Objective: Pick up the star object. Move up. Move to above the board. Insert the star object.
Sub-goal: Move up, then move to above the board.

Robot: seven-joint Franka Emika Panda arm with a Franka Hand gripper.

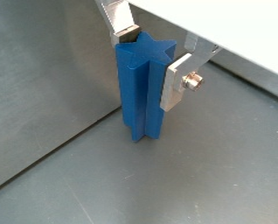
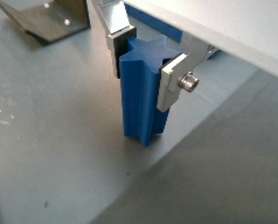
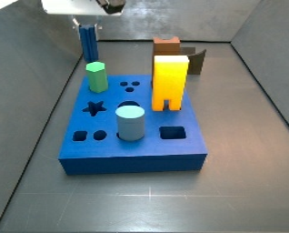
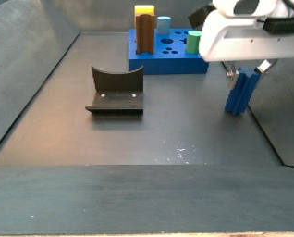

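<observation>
The star object (image 1: 142, 87), a tall dark-blue ridged prism, stands upright on the grey floor, its base touching the floor in both wrist views (image 2: 142, 96). My gripper (image 1: 151, 57) grips its upper part, one silver finger (image 1: 177, 83) pressed on each side (image 2: 146, 70). In a side view the star object (image 3: 86, 44) is behind the board's (image 3: 134, 162) far left corner, under my gripper (image 3: 89, 25). The board's star hole (image 3: 96, 108) is open. Another side view shows the star object (image 4: 241, 93) and gripper (image 4: 245, 72) at the right, nearer than the board (image 4: 162, 57).
On the board stand a green hexagonal peg (image 3: 97, 77), a light-blue cylinder (image 3: 130, 123) and a tall yellow block (image 3: 169, 82). A brown block (image 3: 168, 45) stands on the board's far edge, and the fixture (image 4: 115, 93) stands on the floor beyond it. Grey walls enclose the floor.
</observation>
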